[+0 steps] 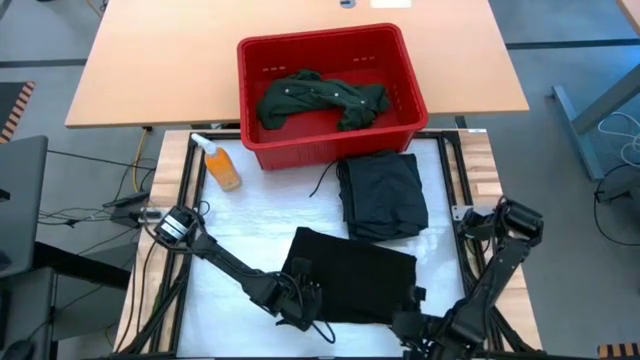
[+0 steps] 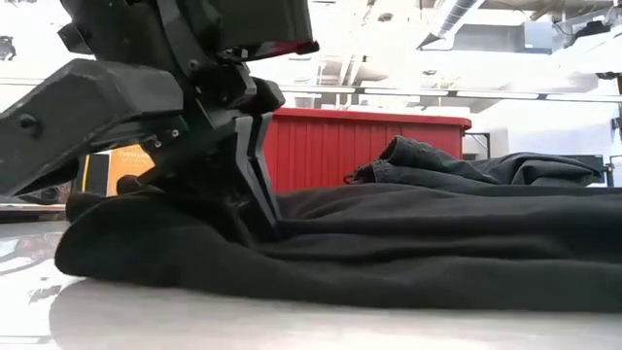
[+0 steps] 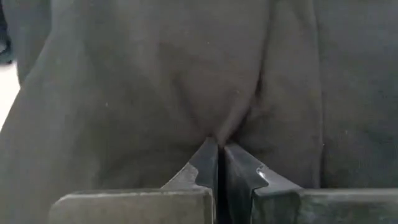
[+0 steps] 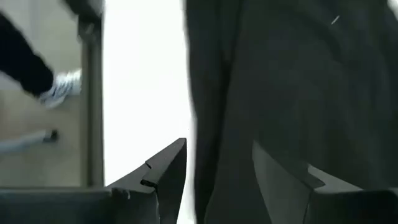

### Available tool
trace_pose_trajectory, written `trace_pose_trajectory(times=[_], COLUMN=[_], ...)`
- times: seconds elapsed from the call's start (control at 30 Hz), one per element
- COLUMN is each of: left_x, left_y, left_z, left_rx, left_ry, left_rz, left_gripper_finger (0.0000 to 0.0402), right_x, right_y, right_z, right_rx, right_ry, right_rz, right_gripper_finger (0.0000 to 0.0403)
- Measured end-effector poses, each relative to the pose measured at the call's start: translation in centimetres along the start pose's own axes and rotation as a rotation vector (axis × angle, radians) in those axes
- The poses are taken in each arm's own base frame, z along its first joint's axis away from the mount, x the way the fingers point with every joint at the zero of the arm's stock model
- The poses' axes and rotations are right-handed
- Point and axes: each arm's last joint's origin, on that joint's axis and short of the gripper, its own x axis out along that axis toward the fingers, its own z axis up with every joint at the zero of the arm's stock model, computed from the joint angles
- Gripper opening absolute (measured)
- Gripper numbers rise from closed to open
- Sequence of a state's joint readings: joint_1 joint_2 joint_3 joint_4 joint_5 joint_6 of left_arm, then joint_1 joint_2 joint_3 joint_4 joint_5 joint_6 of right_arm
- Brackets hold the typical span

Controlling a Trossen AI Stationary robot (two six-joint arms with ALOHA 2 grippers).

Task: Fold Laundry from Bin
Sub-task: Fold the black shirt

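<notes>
Black garment: is lying spread flat on the white table top, at the near edge between the two arms; its near-left corner is being bunched up.
Left gripper: is being held at the garment's near-left corner; in the left wrist view the fingers are pressed together with a pinch of the black cloth clamped between them.
Right gripper: is being held at the garment's near-right edge; in the right wrist view its fingers are standing apart, with dark cloth lying below them.
Folded dark piece: is lying just beyond the black garment, near the bin.
Bin: is standing at the table's far side, with a dark green shirt crumpled inside.
Orange bottle: is standing left of the bin.
</notes>
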State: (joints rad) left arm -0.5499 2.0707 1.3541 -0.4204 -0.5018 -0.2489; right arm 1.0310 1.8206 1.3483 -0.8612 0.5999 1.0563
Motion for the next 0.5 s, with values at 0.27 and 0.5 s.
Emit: trace_pose_trajectory(times=[0.27, 0.5], left_x=[-1.6, -1.8], left_y=[0.1, 0.0], left_z=[1.6, 1.9], left_rx=[0.033, 0.051], left_ry=[-0.013, -0.012], left_rz=[0.028, 0.006], left_gripper_finger=[0.0000, 0.0000], right_x=[2.0, 4.8], right_y=[1.3, 1.7], right_z=[-1.9, -2.0], right_rx=[-0.094, -0.040], right_ry=[0.126, 0.224], right_rz=[0.009, -0.057], right_gripper_finger=[0.0200, 0.0200])
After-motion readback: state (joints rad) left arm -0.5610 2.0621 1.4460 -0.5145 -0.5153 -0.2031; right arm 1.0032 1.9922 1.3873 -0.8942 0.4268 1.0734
